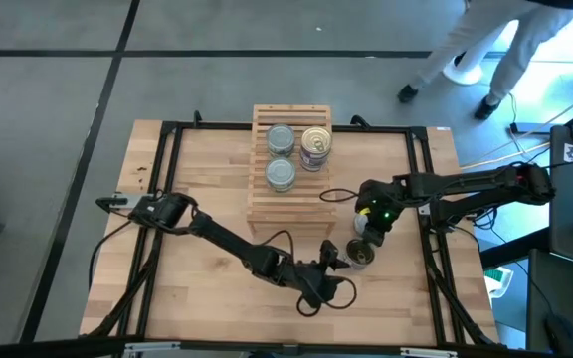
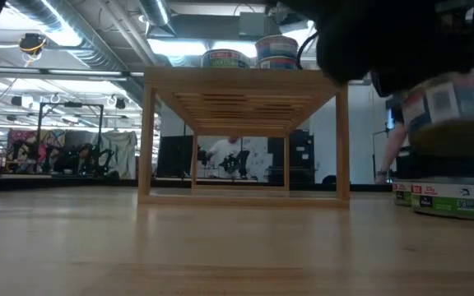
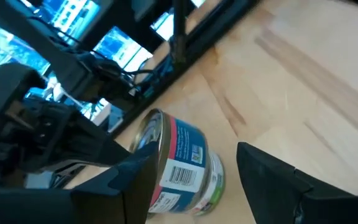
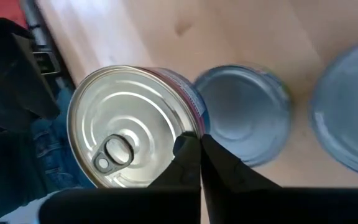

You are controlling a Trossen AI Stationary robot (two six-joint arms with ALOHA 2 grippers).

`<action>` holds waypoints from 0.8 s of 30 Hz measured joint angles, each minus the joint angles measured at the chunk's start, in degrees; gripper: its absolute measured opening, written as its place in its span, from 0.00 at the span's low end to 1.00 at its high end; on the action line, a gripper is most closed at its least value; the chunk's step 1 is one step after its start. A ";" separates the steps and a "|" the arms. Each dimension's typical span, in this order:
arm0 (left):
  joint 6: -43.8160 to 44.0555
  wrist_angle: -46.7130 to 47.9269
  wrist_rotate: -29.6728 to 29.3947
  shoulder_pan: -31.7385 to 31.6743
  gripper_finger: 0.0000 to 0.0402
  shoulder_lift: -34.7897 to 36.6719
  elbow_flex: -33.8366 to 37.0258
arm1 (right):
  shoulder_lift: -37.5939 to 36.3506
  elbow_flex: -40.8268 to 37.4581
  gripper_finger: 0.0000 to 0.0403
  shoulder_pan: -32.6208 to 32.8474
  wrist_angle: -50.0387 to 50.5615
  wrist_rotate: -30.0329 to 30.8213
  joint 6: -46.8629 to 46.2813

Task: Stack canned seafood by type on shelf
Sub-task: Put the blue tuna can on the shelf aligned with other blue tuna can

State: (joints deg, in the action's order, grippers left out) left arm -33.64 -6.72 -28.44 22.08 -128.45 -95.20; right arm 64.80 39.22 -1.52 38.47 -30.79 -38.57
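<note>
Four tins are sitting on top of the slatted wooden shelf [image 1: 288, 164]: two silver-topped tins [image 1: 281, 157] and a gold-topped tin [image 1: 315, 146] stacked on another.

Left gripper [image 1: 338, 257] is hovering with fingers apart on either side of a red-and-blue-labelled tin [image 3: 179, 165] near the table's front right.

Right gripper [image 1: 375, 225] is hanging just beside it, fingers pressed together, holding nothing.

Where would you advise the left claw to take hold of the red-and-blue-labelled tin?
Probably across its labelled side wall: the red-and-blue tin is short and round, and the open left claw flanks it, so come in level from that side.
</note>
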 joint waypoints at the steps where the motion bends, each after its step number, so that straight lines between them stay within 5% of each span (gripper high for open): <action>1: 0.35 0.25 -0.62 0.16 0.53 0.50 0.00 | -0.47 0.00 0.00 0.00 -0.47 -0.60 0.01; 11: -3.88 0.91 -7.52 1.61 0.53 3.51 -0.07 | -6.98 1.32 0.00 0.00 -1.27 -0.24 -0.26; 24: -3.97 8.31 -12.48 1.82 0.53 12.53 -0.04 | -8.60 12.75 0.00 0.00 0.25 10.77 -0.28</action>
State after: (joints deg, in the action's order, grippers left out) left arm -37.61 1.59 -40.92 23.90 -115.92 -95.24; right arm 56.21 51.98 -1.52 38.72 -20.01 -38.85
